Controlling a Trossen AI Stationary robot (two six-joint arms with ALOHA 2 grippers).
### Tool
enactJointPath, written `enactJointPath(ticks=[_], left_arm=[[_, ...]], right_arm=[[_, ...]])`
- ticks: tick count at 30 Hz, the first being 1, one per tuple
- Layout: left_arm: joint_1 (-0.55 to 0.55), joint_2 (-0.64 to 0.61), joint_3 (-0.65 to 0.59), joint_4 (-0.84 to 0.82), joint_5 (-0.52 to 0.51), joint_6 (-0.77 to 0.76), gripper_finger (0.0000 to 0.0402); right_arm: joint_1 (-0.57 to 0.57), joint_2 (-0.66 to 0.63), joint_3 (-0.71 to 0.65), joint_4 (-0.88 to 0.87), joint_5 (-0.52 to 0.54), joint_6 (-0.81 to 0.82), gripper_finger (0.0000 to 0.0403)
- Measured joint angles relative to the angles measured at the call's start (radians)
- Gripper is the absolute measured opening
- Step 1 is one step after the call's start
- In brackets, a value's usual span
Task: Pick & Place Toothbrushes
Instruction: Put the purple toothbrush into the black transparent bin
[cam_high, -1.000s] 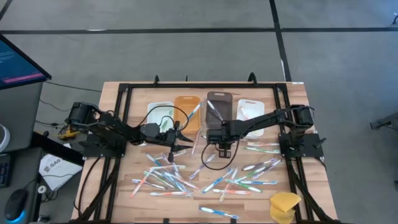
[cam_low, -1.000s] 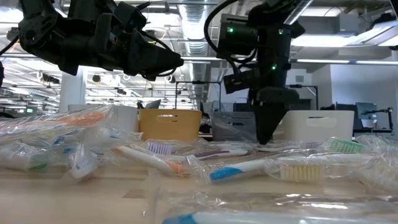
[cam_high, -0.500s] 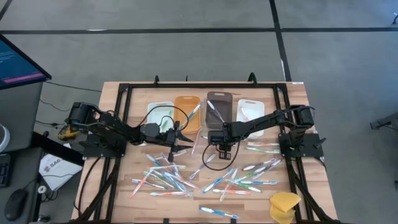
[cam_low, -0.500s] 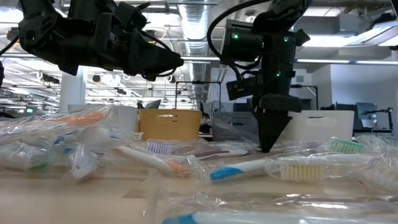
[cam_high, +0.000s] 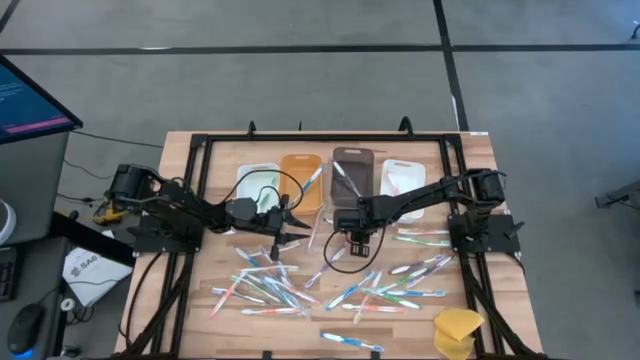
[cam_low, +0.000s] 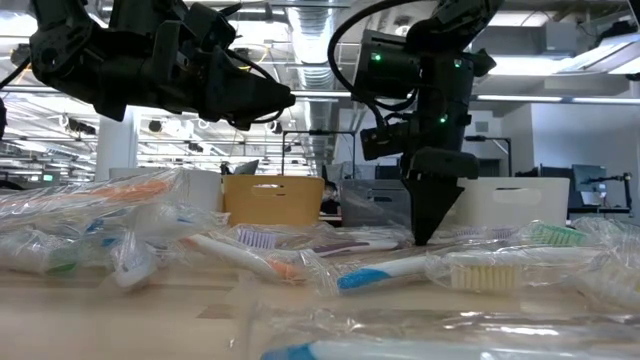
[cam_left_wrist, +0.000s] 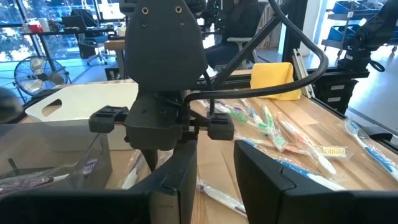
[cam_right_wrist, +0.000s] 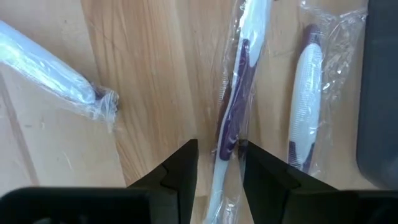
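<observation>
Wooden counter strewn with wrapped toothbrushes (cam_high: 300, 290): the right hand (cam_right_wrist: 217, 163) has lowered, fingers narrowing around a purple-and-white toothbrush (cam_right_wrist: 233, 118) beside the grey bin (cam_high: 352, 175); the left hand (cam_high: 300, 232) hovers half-parted.

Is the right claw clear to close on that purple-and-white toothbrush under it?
Probably yes. The right claw straddles the wrapped purple toothbrush, fingers either side, bare wood around; the neighbouring white toothbrush lies apart.
</observation>
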Motion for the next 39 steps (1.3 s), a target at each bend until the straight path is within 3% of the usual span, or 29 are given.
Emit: enactJointPath(ticks=[14, 39], left_arm=[[0.000, 0.000, 0.000, 0.000, 0.000, 0.000, 0.0102], [0.000, 0.000, 0.000, 0.000, 0.000, 0.000, 0.0102]], right_arm=[[0.001, 0.000, 0.001, 0.003, -0.019, 0.000, 0.0010], [0.014, -0.003, 0.043, -0.092, -0.047, 0.053, 0.0001]])
